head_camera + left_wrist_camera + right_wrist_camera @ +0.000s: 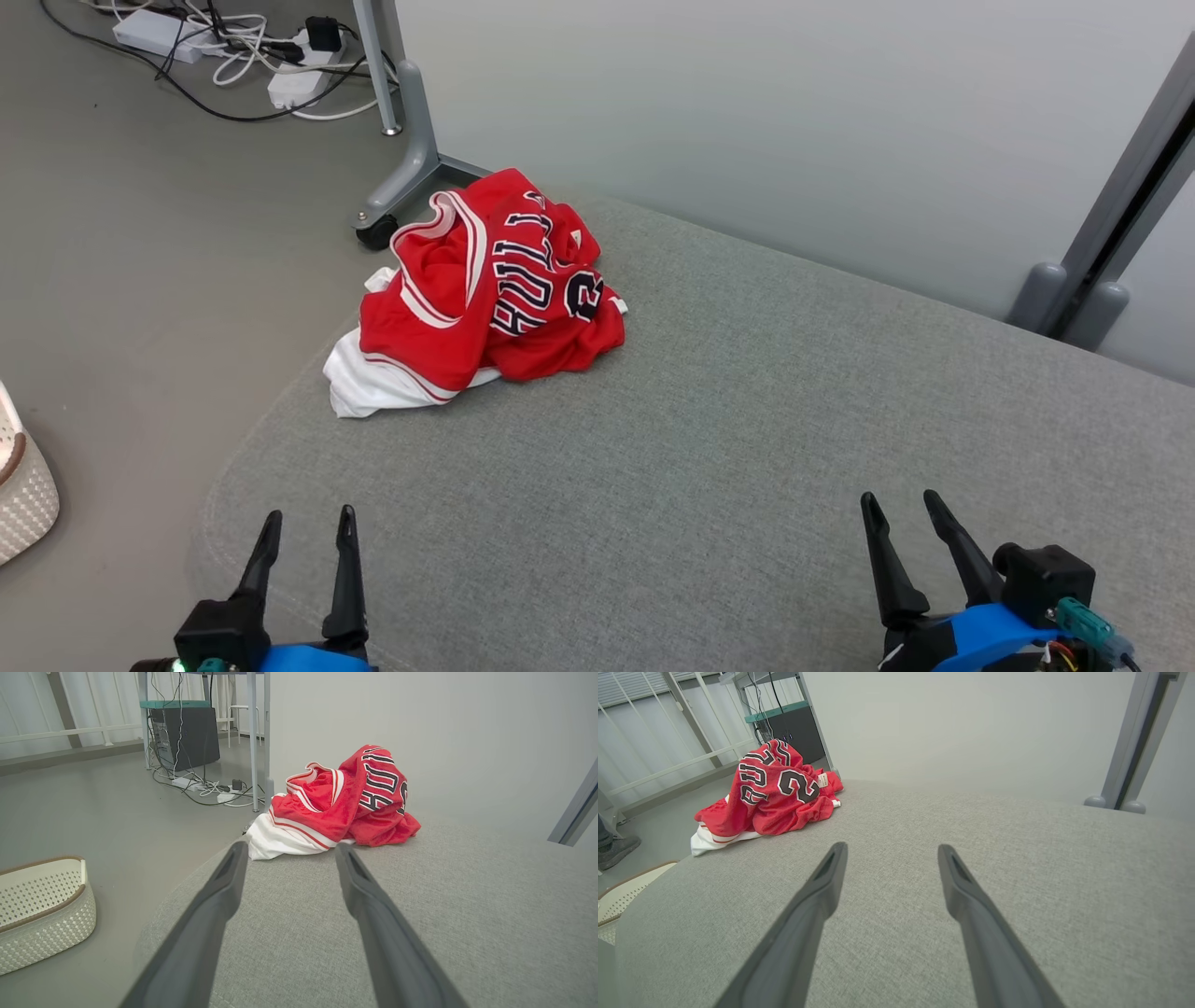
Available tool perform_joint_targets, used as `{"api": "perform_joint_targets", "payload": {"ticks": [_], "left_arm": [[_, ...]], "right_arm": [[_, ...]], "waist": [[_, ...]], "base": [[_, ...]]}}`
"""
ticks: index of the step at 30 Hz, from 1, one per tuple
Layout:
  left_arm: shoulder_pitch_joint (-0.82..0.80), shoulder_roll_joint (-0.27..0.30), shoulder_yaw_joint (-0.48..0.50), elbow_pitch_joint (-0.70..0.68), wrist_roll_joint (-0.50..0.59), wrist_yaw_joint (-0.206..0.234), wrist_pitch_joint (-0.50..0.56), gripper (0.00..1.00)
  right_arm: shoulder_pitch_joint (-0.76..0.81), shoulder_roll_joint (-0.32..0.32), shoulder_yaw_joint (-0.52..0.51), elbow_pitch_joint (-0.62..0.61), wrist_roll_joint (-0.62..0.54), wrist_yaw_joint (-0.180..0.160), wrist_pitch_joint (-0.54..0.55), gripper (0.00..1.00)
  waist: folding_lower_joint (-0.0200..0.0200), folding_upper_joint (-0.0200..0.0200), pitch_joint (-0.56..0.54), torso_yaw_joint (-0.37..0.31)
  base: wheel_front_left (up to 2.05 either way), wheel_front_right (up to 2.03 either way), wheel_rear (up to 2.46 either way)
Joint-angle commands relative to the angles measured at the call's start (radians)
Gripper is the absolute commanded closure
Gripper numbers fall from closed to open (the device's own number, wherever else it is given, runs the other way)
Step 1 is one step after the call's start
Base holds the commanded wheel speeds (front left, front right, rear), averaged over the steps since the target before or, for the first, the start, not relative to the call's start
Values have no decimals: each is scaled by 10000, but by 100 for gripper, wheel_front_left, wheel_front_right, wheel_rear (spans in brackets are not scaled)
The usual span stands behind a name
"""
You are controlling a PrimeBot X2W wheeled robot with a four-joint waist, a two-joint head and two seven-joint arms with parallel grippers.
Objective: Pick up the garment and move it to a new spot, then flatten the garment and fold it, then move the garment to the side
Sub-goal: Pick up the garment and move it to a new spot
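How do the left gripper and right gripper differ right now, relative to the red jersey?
The left gripper is by the rounded left edge of the grey cushion; the right gripper is over its right part. The left gripper is nearer the red jersey, the right gripper farther. Both are open, empty.

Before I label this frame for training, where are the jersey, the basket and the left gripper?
jersey point(485, 289), head view, crumpled red middle.
basket point(51, 926), left wrist view, perforated side wall.
left gripper point(310, 511), head view, midway between fingertips.

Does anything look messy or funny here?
Yes. The red jersey is scrunched into a heap near the far left corner of the grey cushion, not laid flat, and its white part sits right at the cushion's edge.
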Motion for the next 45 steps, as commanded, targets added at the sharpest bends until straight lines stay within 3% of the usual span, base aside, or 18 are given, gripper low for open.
{"api": "perform_joint_targets", "payload": {"ticks": [1, 7, 11, 18, 25, 31, 35, 36, 37, 38, 45], "left_arm": [[-69, 17, 151, -124, -143, 64, -25, 0], [-772, 359, 769, -958, -899, -97, 718, 0], [-1871, 909, 1272, -1730, -1512, -117, 2155, 0], [-3976, 2014, 2076, -1620, -2752, -188, 4817, 0], [-5398, 2835, 2602, -743, -3666, -112, 6670, 0], [-5672, 3386, 3088, -85, -4197, 197, 7679, 0], [-5195, 3767, 3215, 351, -4167, 708, 8733, 0], [-5166, 3806, 3223, 349, -4214, 758, 8910, 22], [-5139, 3852, 3250, 303, -4244, 768, 8989, 78], [-5082, 3887, 3255, 251, -4259, 755, 9010, 100], [-5254, 4166, 3090, -551, -3931, 651, 8697, 100]], "right_arm": [[87, -53, -107, 27, 22, 3, -86, 0], [156, -53, -261, -147, -56, 3, -47, 0], [-71, -51, -409, -433, -246, 3, 70, 0], [-591, -54, -443, -964, -550, 1, 250, 0], [-1079, -53, -538, -1511, -779, 1, 395, 0], [-1455, -50, -490, -1744, -674, 1, 272, 0], [-1508, -53, -469, -1609, -484, 1, 130, 0], [-1488, -51, -511, -1568, -433, 1, 89, 0], [-1464, -53, -533, -1505, -412, 1, 62, 0], [-1443, -51, -547, -1457, -381, 1, 14, 0], [-1392, -48, -572, -986, -375, 1, -187, 0]], "waist": [[0, 0, -13, -20], [0, 0, 246, -261], [0, 0, 760, -604], [0, 0, 2107, -1818], [0, 0, 3582, -3295], [0, 0, 4476, -4480], [0, 0, 4669, -5040], [0, 0, 4661, -5116], [0, 0, 4624, -5177], [0, 0, 4575, -5213], [0, 0, 3536, -5244]], "base": [[0, 0, 0], [0, 0, 0], [0, 0, 0], [0, 0, 0], [0, 0, 0], [0, 0, 0], [0, 0, 0], [0, 0, 0], [0, 0, 0], [0, 0, 0], [0, 0, 0]]}}
